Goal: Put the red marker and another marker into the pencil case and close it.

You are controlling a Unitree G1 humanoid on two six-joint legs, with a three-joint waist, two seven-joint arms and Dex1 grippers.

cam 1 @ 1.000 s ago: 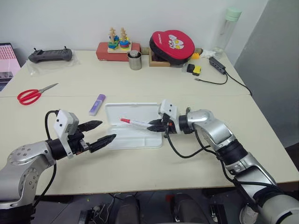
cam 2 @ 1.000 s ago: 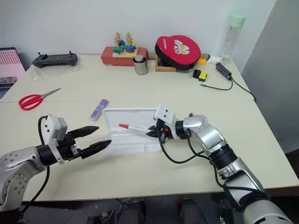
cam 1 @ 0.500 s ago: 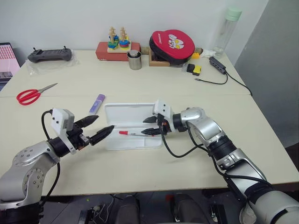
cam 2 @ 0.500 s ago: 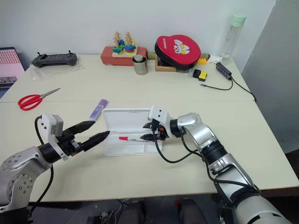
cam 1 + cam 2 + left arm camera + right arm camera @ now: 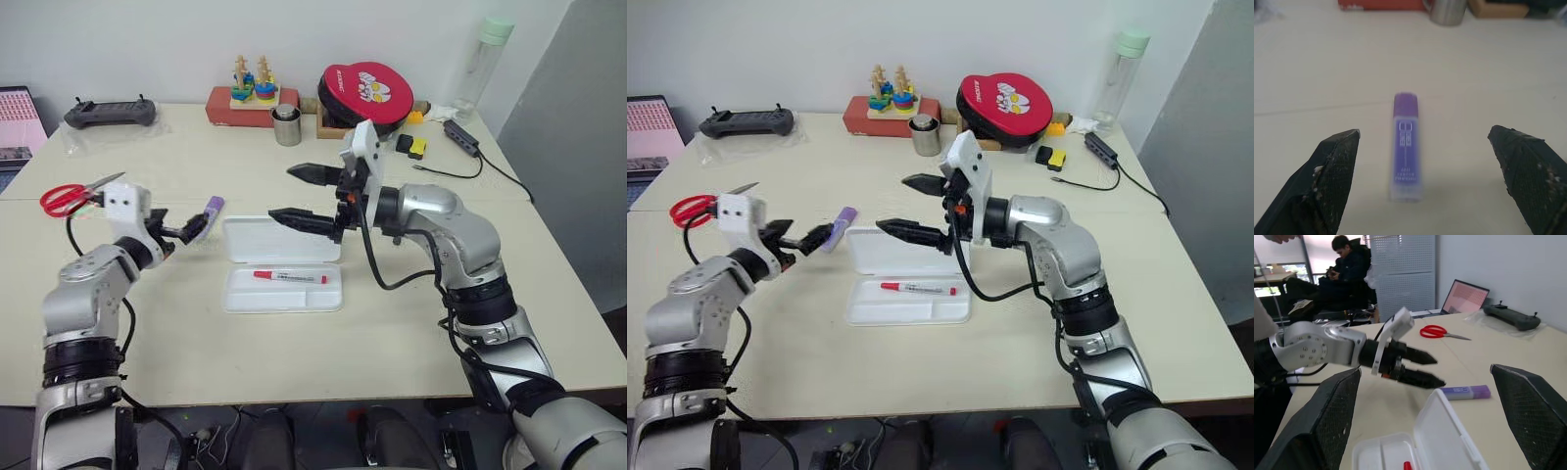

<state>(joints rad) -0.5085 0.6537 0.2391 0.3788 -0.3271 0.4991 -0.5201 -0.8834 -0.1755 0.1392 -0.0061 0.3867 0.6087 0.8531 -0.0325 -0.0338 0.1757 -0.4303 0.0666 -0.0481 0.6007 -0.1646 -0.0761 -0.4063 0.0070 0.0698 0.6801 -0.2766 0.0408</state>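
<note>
Left of the case, the left gripper [image 5: 193,229] hangs open at the purple marker [image 5: 1405,167], which lies on the table just beside the case's [image 5: 282,291] left rear corner. The case lies open mid-table with the red marker [image 5: 290,277] in its tray. Above its lid the right gripper [image 5: 302,195] hangs open, holding nothing.

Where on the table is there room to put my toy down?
Bare table lies in front of the pencil case, and to its right, out to the table edge. Crowded: the back edge, around the metal cup and red round pouch, and the left side by the scissors.
</note>
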